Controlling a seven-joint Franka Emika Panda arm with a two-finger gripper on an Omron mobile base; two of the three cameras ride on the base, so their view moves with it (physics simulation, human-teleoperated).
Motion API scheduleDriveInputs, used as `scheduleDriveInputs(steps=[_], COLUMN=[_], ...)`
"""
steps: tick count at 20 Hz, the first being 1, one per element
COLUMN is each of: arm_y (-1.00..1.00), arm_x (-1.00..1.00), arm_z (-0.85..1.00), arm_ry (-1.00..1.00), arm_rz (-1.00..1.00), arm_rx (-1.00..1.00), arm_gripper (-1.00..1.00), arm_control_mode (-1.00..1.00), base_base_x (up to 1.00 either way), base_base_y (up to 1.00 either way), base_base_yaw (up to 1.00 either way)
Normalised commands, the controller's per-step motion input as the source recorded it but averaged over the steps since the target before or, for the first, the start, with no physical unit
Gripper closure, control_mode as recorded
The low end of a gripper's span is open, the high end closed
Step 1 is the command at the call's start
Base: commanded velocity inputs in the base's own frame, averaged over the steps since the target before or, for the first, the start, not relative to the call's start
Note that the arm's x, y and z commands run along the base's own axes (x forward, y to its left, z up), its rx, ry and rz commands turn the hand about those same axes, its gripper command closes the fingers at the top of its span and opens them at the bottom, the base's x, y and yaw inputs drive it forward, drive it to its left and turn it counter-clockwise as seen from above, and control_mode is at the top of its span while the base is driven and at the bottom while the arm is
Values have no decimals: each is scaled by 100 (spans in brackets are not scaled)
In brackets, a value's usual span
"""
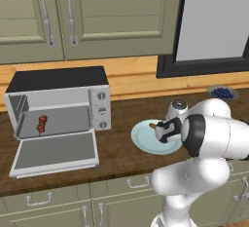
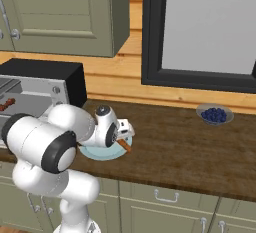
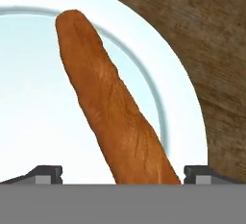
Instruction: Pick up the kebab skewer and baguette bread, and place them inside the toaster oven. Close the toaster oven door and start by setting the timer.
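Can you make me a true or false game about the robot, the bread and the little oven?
1. The kebab skewer is inside the toaster oven. True.
2. The toaster oven door is shut. False: it lies folded down, open.
3. The baguette bread lies on the plate. True.
4. The gripper is squeezing the baguette bread. False: its jaws stand open on either side of the loaf, not touching it.
5. The bowl of blueberries sits right next to the plate. False: it stands far off along the counter, by the window.
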Motion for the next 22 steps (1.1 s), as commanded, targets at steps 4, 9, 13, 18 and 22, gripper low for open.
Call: scheduleDriveInputs(steps=[4,9,13,18,22], arm_y=[0,0,4,27,52], arm_x=[11,1,-3,-56,-72], arm_z=[-9,-41,-8,86,100], arm_ry=[0,0,0,-3,0], arm_rz=[0,0,2,8,9], arm_rx=[-6,-6,-3,1,4], arm_gripper=[100,100,100,100,100], arm_control_mode=[-100,-100,-100,-100,-100], base_base_x=[0,0,0,0,0], base_base_y=[0,0,0,0,0], base_base_yaw=[0,0,0,0,0])
